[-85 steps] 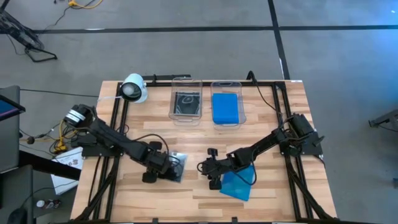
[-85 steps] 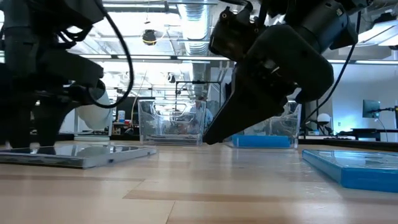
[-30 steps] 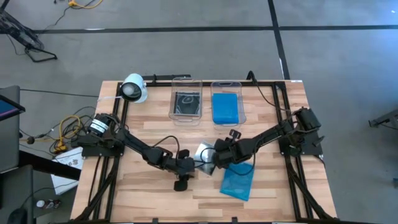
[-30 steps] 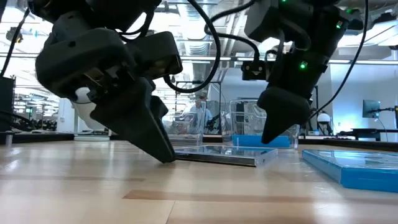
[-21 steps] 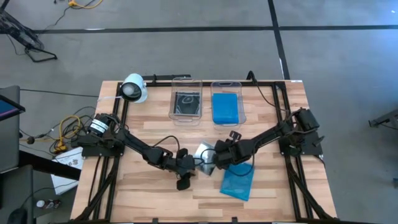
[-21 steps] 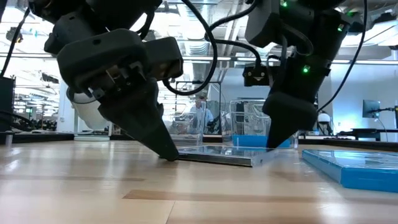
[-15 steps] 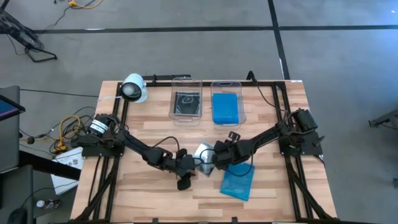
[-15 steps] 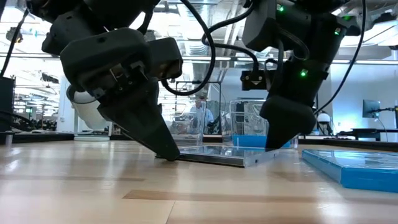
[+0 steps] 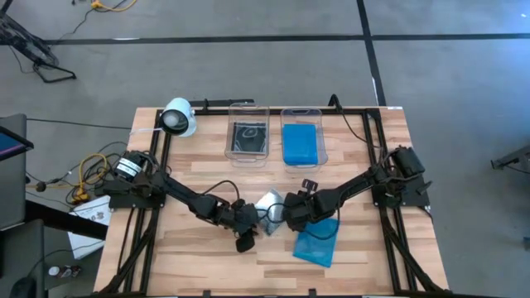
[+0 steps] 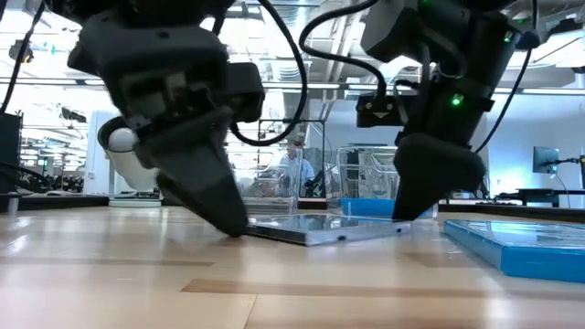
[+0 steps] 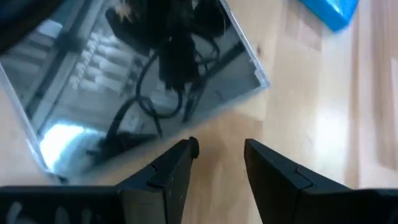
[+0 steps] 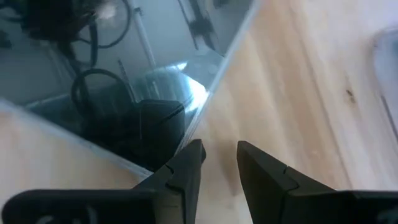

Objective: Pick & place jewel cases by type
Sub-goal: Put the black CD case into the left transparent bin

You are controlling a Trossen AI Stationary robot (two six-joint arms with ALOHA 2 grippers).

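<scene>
A white camera unit (image 9: 177, 117) is seen at the table's far left corner, beside the dark frame rail. The left arm is stretched from the table's left edge toward the middle, and the left gripper (image 9: 251, 225) is set down at the left edge of a clear jewel case (image 9: 269, 207) that lies near the middle of the wooden table (image 9: 207, 178). In the left wrist view the left gripper (image 11: 219, 152) is shown with its two fingers a small gap apart and nothing between them; the fingertips (image 11: 186, 149) are placed just at the case's edge (image 11: 143, 74), whose glossy face mirrors cables. In the low view the clear jewel case (image 10: 320, 228) is seen lying flat, its left edge by the left gripper (image 10: 224, 219) and its right edge by the right gripper (image 10: 407, 206).

At the far side of the table two clear tubs stand side by side: the left tub (image 9: 248, 132) is filled with a clear/black case, the right tub (image 9: 301, 137) with a blue case.

The right gripper (image 9: 291, 213) is set at the clear case's right edge, the right arm reaching in from the table's right side. In the right wrist view its fingers (image 12: 186, 165) are parted narrowly, empty, beside the case's corner (image 12: 124, 81). A blue jewel case (image 9: 316, 242) is laid flat just beside that gripper, toward the near edge.
</scene>
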